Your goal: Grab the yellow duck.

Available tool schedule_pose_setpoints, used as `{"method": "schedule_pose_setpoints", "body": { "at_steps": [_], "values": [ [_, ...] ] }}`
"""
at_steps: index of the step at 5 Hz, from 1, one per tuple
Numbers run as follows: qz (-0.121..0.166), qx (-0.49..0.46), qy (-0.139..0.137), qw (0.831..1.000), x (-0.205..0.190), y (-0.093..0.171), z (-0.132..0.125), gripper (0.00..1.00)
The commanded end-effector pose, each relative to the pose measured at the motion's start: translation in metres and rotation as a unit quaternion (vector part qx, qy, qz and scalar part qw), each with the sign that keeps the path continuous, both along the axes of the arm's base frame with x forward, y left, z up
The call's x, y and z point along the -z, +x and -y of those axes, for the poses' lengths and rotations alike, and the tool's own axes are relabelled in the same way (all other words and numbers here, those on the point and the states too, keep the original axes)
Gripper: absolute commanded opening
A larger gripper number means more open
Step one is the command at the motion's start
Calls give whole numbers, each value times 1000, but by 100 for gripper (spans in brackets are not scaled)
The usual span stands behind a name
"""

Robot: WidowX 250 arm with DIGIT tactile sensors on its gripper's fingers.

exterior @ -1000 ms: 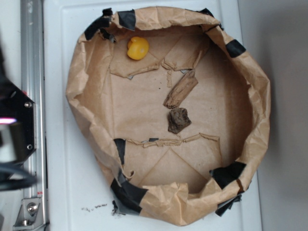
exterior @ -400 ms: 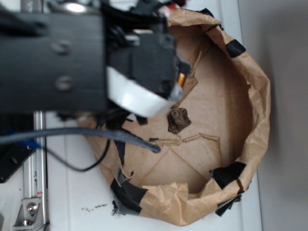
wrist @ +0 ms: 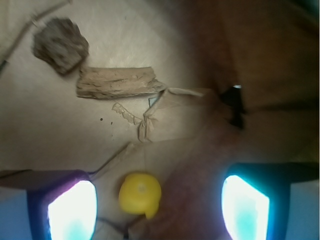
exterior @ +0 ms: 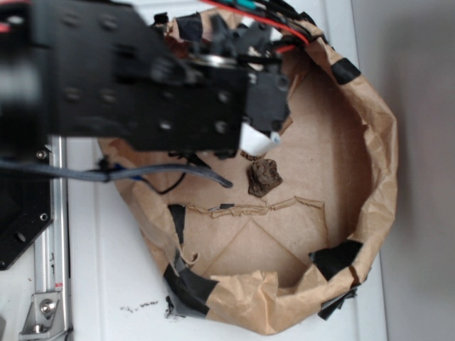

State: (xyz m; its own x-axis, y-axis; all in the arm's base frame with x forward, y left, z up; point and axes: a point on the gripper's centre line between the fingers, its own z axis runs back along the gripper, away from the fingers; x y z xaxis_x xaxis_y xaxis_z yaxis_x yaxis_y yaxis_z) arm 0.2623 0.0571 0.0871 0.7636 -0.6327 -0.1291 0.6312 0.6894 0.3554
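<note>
The yellow duck (wrist: 140,194) is a small smooth yellow blob lying on the brown paper floor, seen in the wrist view between my two fingers, nearer the left pad (wrist: 71,211) than the right one. My gripper (wrist: 157,207) is open and above the duck, with nothing held. In the exterior view the black arm (exterior: 163,92) covers the upper left of the paper bowl and hides the duck.
A crumpled brown paper bowl (exterior: 380,163) with black tape patches walls in the area. A dark brown lump (exterior: 264,177) (wrist: 61,45) and a long bark piece (wrist: 118,83) lie on its floor. The paper wall (wrist: 240,75) rises close on the right.
The arm swung in from the left over the bowl's upper left part and now hides the duck and most of the bark piece in the exterior view.
</note>
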Motion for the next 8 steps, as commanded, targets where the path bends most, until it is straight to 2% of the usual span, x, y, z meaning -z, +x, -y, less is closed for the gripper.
{"method": "schedule_pose_setpoints", "body": {
  "at_steps": [1,2,3,8],
  "values": [
    [17,37,16,999,5,-3,-5,100],
    [15,12,3,1000,7,-6,-29,100],
    [25,-3,-15,1000,14,-5,-43,100],
    [25,-3,-15,1000,14,-5,-43,100]
  ]
}}
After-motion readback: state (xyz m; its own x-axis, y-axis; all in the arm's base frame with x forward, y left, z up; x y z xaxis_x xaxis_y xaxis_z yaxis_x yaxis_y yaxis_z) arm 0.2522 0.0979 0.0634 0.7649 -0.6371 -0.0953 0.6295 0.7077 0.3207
